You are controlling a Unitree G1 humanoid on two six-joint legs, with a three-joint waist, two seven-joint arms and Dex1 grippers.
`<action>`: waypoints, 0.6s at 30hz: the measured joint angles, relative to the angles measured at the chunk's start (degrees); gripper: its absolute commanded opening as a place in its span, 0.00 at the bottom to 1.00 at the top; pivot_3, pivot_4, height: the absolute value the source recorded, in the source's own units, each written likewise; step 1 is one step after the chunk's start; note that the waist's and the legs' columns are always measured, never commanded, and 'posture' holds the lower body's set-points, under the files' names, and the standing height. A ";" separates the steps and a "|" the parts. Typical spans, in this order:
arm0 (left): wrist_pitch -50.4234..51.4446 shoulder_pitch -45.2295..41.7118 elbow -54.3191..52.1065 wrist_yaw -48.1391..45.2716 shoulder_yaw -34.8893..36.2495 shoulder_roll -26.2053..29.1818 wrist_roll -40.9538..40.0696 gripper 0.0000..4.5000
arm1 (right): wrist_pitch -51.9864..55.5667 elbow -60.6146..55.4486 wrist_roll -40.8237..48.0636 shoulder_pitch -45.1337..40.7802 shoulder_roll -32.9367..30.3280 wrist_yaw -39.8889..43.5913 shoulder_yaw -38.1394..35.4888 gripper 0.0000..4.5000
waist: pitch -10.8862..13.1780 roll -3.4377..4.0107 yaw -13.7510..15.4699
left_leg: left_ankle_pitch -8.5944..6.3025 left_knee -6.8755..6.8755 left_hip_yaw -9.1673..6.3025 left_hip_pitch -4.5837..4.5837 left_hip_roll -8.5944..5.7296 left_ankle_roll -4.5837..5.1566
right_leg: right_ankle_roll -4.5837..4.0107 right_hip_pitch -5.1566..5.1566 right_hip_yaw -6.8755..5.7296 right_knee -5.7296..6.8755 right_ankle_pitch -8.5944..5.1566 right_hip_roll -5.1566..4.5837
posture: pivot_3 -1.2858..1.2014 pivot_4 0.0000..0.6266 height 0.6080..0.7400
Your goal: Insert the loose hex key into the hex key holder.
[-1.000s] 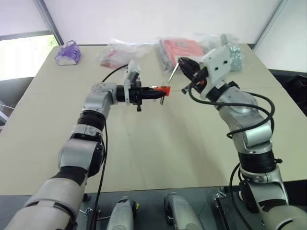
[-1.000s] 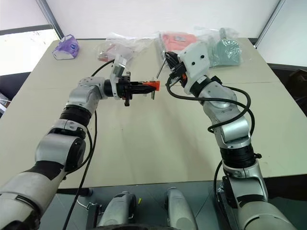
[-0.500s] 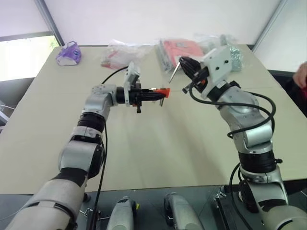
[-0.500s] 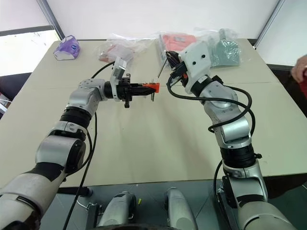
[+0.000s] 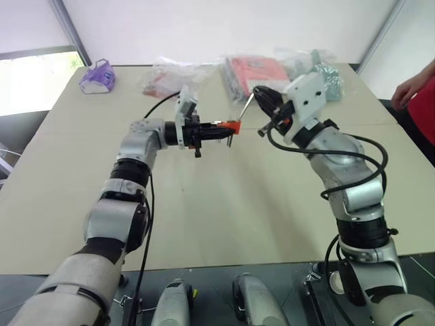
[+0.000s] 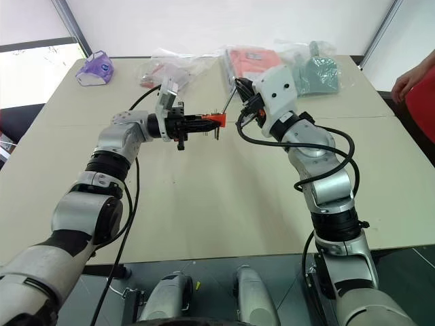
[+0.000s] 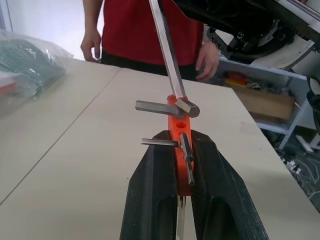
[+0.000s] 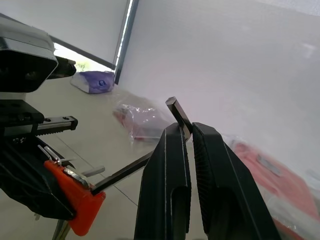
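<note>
Person's hand [image 5: 410, 87] now nearer table [image 5: 224, 204].

Probably a lab or workshop, bare beige table [image 5: 224, 224], bagged parts [image 5: 255, 68], cluttered shelving [image 7: 260, 95]

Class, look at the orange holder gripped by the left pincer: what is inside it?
The holder carries several metal keys, and the loose key enters at its top. How deep the key goes is hidden; the left pincer covers its sides.
</note>
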 measured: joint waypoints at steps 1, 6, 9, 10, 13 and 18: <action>0.15 0.00 0.00 -0.02 0.00 -0.01 0.00 0.00 | -0.18 0.00 -0.09 0.17 0.01 0.04 0.00 0.06 | 0.00 0.00 0.00 | 0.00 0.00 0.00 0.00 0.00 0.00 | 0.00 0.00 0.00 0.00 0.00 0.00 | 0.52 0.24 1.00; 0.23 0.00 -0.01 -0.04 0.00 -0.08 0.00 0.00 | -0.45 0.00 -0.54 0.33 0.06 0.30 -0.01 0.06 | 0.00 0.00 -0.02 | 0.00 0.01 0.00 0.01 0.00 0.00 | 0.00 0.00 0.00 0.03 0.00 0.00 | 0.52 0.24 1.00; 0.23 0.00 -0.01 -0.11 0.00 -0.08 0.01 0.00 | -0.93 0.01 -0.79 0.35 0.03 0.84 -0.01 0.06 | 0.00 0.00 -0.01 | 0.00 0.01 0.00 0.01 0.00 0.00 | 0.00 0.00 0.00 0.03 0.00 0.00 | 0.52 0.24 1.00; 0.23 0.00 -0.01 -0.13 0.00 -0.08 0.01 0.00 | -1.07 0.03 -1.00 0.34 -0.01 1.06 -0.01 0.06 | 0.00 0.00 -0.01 | 0.00 0.01 0.00 0.01 0.00 0.00 | 0.00 0.00 0.00 0.03 0.00 0.00 | 0.52 0.24 1.00; 0.21 0.00 -0.01 -0.23 -0.01 -0.08 0.03 0.00 | -2.55 0.25 -1.69 0.34 -0.66 2.63 0.06 0.06 | 0.00 0.00 0.00 | 0.00 0.01 0.00 0.01 0.00 0.00 | 0.00 0.00 0.00 0.03 0.00 0.00 | 0.52 0.24 1.00; 0.19 0.01 -0.01 -0.54 -0.07 -0.13 0.15 0.00 | -4.29 0.76 -2.16 0.23 -0.81 4.52 0.07 0.06 | 0.00 0.00 -0.03 | 0.00 0.02 0.00 0.01 0.00 0.00 | 0.00 0.00 0.01 0.03 0.00 0.01 | 0.52 0.24 1.00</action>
